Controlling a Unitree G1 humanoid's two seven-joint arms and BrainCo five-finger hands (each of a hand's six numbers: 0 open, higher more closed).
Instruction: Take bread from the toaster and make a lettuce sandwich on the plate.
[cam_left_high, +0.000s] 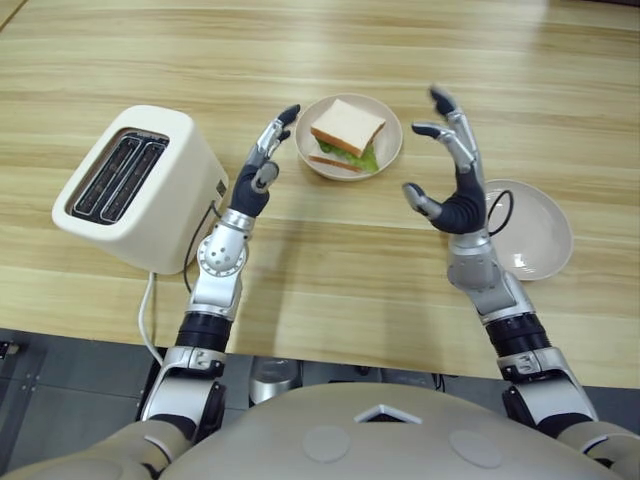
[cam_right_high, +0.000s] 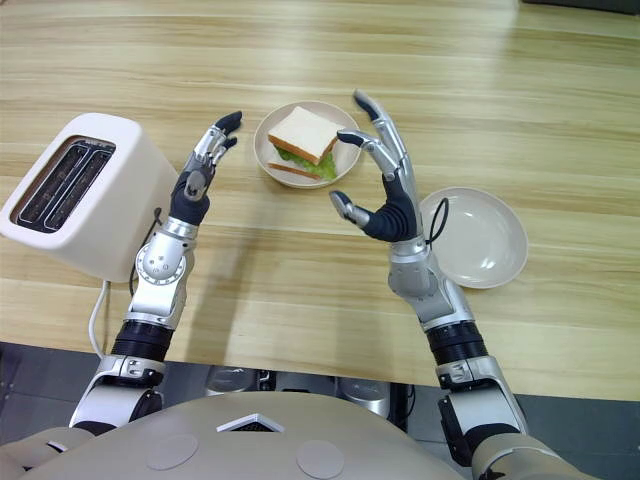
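Note:
A sandwich of two white bread slices with green lettuce between them lies on a small beige plate at the table's middle. The cream toaster stands at the left, tilted, and its two slots look dark and empty. My left hand is raised between toaster and plate with its fingers stretched out, holding nothing. Just right of the plate my right hand is held up, fingers spread apart and empty.
An empty white bowl sits right of my right hand, close to the wrist. The toaster's white cord drops over the table's front edge. Bare wood stretches behind the plate.

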